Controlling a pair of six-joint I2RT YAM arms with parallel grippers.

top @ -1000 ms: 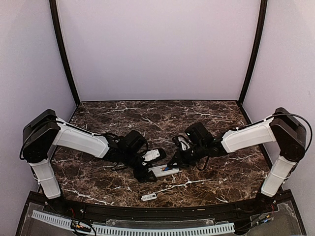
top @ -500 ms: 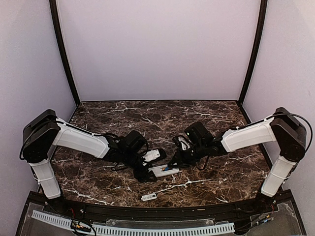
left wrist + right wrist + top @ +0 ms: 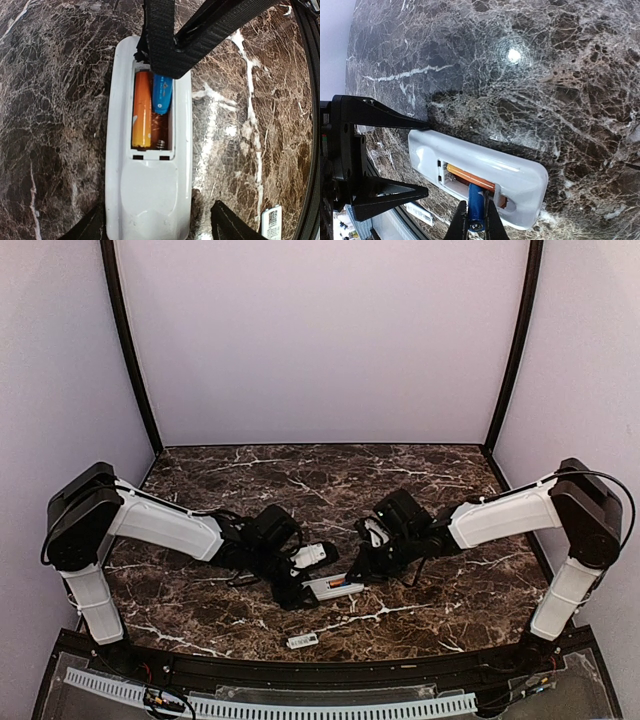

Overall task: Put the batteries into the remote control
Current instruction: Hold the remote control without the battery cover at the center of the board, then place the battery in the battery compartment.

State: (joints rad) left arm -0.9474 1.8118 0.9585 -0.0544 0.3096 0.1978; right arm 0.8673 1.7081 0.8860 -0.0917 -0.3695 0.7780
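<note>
The remote control lay back-up on the marble table between the arms, with its battery bay uncovered. The orange battery sat flat in one slot. The blue battery stood tilted into the other, pinched by the right gripper. The left gripper straddled the remote's end, jaws wide. A small white piece lay apart near the front edge.
</note>
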